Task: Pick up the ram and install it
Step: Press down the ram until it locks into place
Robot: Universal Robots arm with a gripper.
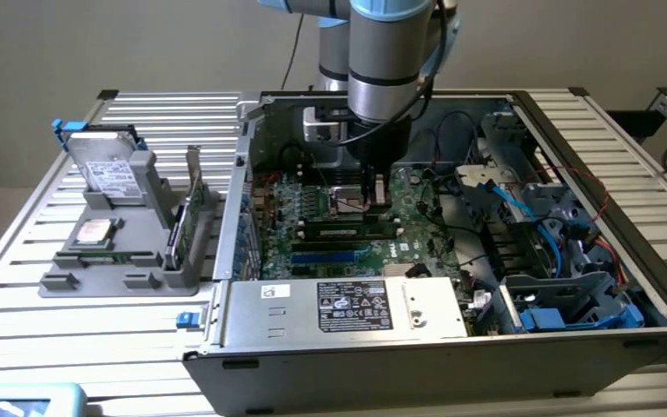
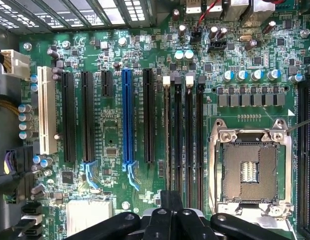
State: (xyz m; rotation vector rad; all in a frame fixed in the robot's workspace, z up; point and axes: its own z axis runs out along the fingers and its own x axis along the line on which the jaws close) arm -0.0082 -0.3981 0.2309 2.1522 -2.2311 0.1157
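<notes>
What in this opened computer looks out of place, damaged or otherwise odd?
Nothing looks broken or spilled. One thing stands out: the processor socket on the motherboard is empty, while a square silver chip lies on the grey rack outside the case.

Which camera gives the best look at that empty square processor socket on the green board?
The wrist view: the processor socket is seen straight on, its metal frame and contact grid clear. In the exterior view it is a small patch, partly hidden behind the arm.
</notes>
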